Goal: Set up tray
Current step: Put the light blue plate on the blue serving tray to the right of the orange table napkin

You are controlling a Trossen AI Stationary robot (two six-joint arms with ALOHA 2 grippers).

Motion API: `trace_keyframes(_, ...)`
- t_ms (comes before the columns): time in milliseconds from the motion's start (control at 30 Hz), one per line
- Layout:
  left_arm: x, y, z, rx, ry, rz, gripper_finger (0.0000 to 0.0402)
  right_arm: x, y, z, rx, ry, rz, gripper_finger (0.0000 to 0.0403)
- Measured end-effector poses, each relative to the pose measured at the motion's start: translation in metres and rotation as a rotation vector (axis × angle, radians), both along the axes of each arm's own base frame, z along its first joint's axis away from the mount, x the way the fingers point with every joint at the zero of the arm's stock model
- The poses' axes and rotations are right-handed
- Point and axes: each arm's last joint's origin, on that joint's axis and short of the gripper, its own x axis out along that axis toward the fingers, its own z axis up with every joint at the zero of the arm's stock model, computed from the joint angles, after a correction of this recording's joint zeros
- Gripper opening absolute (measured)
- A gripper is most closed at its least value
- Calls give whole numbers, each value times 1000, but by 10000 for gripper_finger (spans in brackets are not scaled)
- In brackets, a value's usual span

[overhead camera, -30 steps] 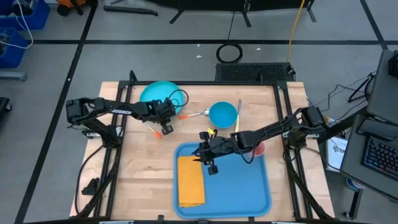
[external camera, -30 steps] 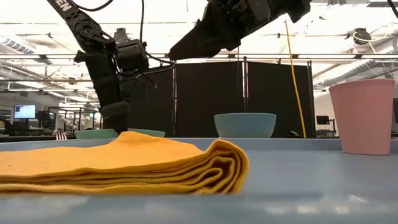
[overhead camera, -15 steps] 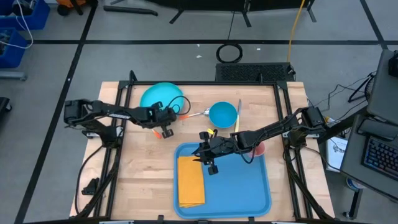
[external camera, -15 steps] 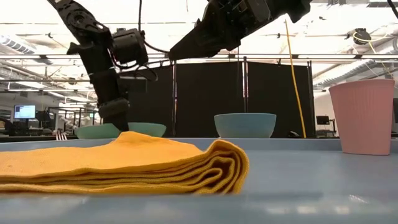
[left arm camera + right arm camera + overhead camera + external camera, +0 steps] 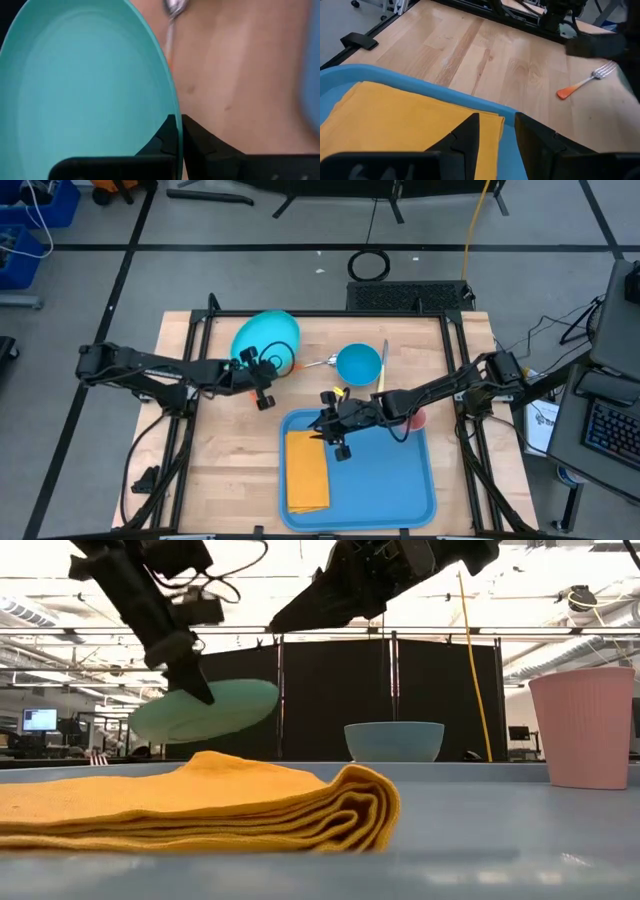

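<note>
The round turquoise plate [image 5: 266,340] hangs tilted in the air at the table's far left, held by my left gripper [image 5: 262,383], which is shut on its rim. In the low view the plate [image 5: 205,710] floats above the table. The blue tray [image 5: 390,480] lies at the near middle. A folded yellow napkin [image 5: 307,470] rests flat on its left half, and a pink cup [image 5: 416,418] stands at its far right corner. My right gripper [image 5: 335,428] hovers open over the tray's far left corner, just beyond the napkin [image 5: 405,120], touching nothing. My left gripper pinches the plate's rim [image 5: 173,105] between its two fingers [image 5: 200,145], one on the plate's upper face and one on its underside. The fingers [image 5: 192,670] reach down at a slant from the table's left. The plate is lifted clear and tilted.
A blue bowl [image 5: 358,363] stands beyond the tray, with a spoon [image 5: 320,363] to its left and a long thin utensil [image 5: 384,365] to its right. A fork with an orange handle [image 5: 580,85] lies on the wood near the left gripper. Bare wood [image 5: 220,460] shows left of the tray.
My left gripper has risen with the plate's rim and drawn slightly toward the near edge. The plate, which lay on the table, is now lifted clear and tipped.
</note>
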Motion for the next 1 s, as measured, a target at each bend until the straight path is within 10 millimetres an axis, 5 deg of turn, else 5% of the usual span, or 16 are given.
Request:
trace_keyframes(433,1,-61,8,-59,-124,-200,6,-36,13,47,3,-98,69,114)
trace_keyframes(800,13,-107,42,-154,-260,-415,6,-92,-1,52,61,-331,66,114)
trace_keyframes(1000,29,-130,43,-191,-227,-468,6,-109,-4,61,70,-382,75,114)
